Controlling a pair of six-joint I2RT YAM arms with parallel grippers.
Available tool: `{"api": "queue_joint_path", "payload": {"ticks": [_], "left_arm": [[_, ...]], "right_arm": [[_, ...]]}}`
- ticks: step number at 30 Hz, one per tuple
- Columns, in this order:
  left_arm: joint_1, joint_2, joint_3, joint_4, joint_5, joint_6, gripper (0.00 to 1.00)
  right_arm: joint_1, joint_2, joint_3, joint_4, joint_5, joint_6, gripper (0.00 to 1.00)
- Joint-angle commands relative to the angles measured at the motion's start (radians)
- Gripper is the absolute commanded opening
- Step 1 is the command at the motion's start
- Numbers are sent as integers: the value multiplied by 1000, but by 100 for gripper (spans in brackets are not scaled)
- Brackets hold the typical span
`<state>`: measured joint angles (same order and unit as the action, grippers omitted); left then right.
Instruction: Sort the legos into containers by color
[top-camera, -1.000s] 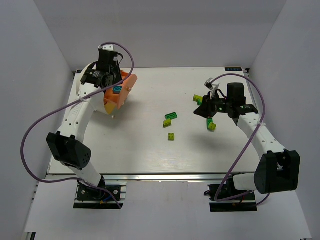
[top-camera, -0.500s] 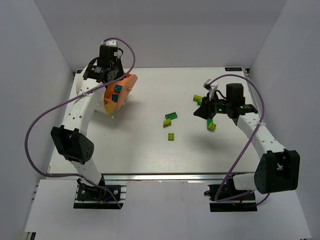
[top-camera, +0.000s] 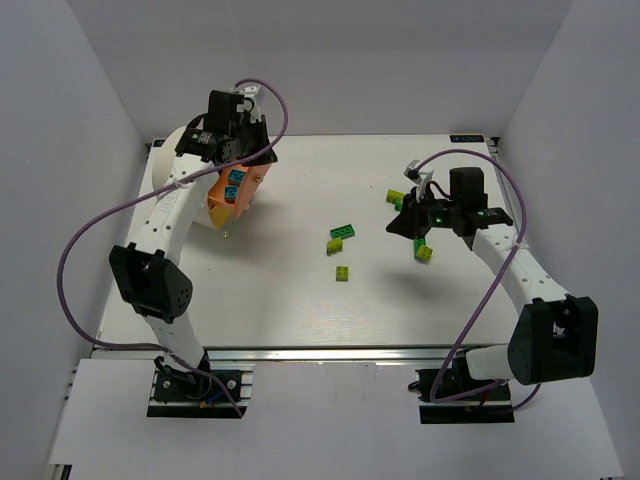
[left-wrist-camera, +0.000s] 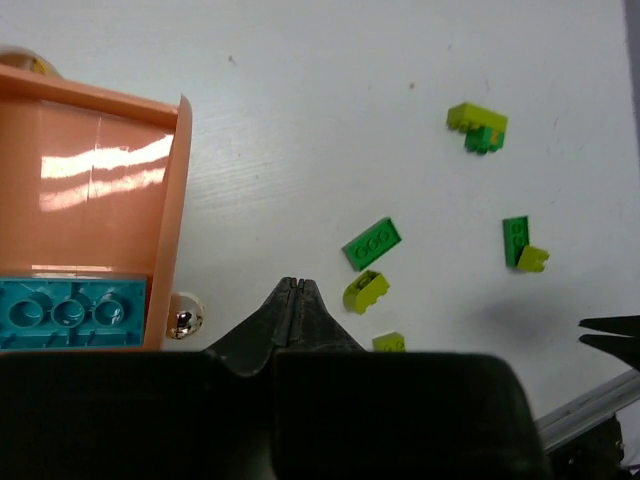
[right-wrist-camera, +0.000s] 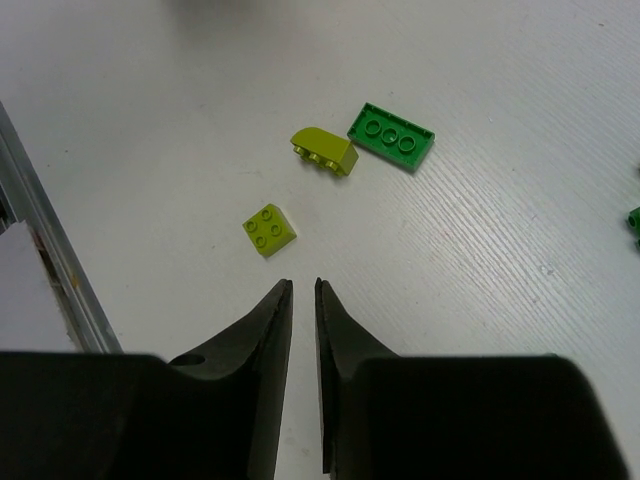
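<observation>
An orange tray sticks out of the cream-white drum at the far left, with cyan bricks in it. One cyan brick shows in the left wrist view inside the tray. My left gripper hangs over the tray's right edge, shut and empty. A dark green brick and two yellow-green bricks lie mid-table. My right gripper hovers narrowly open and empty, just short of a yellow-green square brick.
A yellow-green and dark green pair lies beyond the right gripper, and two more bricks lie beside it. A sloped yellow-green brick and a dark green flat brick lie ahead. The metal table rail runs left. A shiny knob sits by the tray.
My left wrist has swung to the right over the orange tray. The right arm has barely moved. The bricks on the table lie where they were.
</observation>
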<state>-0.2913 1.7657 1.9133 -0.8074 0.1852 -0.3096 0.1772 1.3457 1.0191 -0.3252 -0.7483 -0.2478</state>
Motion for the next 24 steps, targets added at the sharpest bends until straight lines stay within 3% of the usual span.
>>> {"api": "queue_joint_path", "payload": {"ticks": [1,5,6,10,24], "left_arm": [[-5,17,18,-88,27,49,7],[-5,38,18,-121,-85,84,22],[-5,46,18,-124,-110,89,32],[-5,74,50,-136,-258,99,53],[-5,132,113,-148,-481,116,75]], "right_arm": [[5,4,39,-3,-14,-16,21],[5,12,44,-2,-19,-13,21],[5,15,45,-2,-19,-10,21],[7,17,53,-2,-19,-10,21],[8,23,58,-6,-13,-15,23]]}}
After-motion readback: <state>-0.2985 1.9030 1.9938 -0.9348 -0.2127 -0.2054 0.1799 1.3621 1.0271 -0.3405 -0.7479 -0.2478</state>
